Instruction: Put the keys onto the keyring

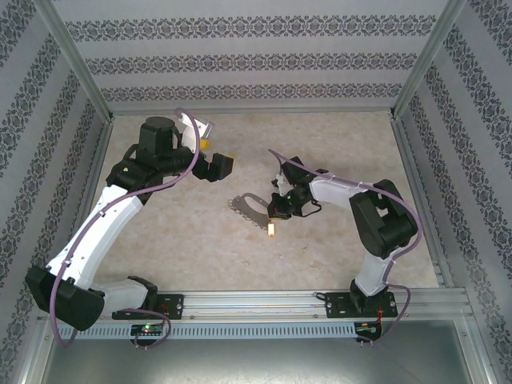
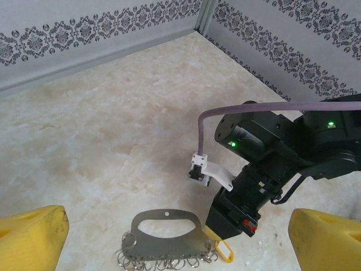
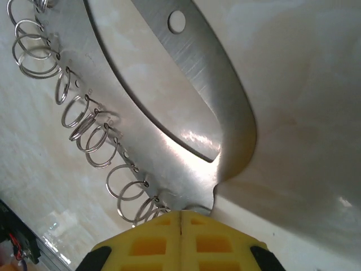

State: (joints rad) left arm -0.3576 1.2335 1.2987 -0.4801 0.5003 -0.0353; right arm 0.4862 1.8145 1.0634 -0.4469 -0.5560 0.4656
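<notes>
The keyring point(image 1: 246, 210) is a flat silvery plate with an oval opening. It lies at mid-table with several small wire rings point(image 3: 79, 110) along one edge. My right gripper point(image 1: 277, 213) is shut on the plate's right corner point(image 3: 181, 213), the yellow fingertips pressed together there. A small yellow tag point(image 2: 224, 251) hangs at that same corner. The left wrist view has the keyring point(image 2: 163, 243) flat on the table, between the wide-apart yellow fingers of my open left gripper point(image 2: 176, 226). That gripper point(image 1: 214, 154) hovers up and left of the plate. The keys are the piece with the yellow tag.
Patterned walls with aluminium posts point(image 1: 80, 64) close in the left, back and right. A metal rail point(image 1: 256, 302) runs along the near edge by the arm bases. The right arm's black wrist point(image 2: 271, 152) stands just right of the plate.
</notes>
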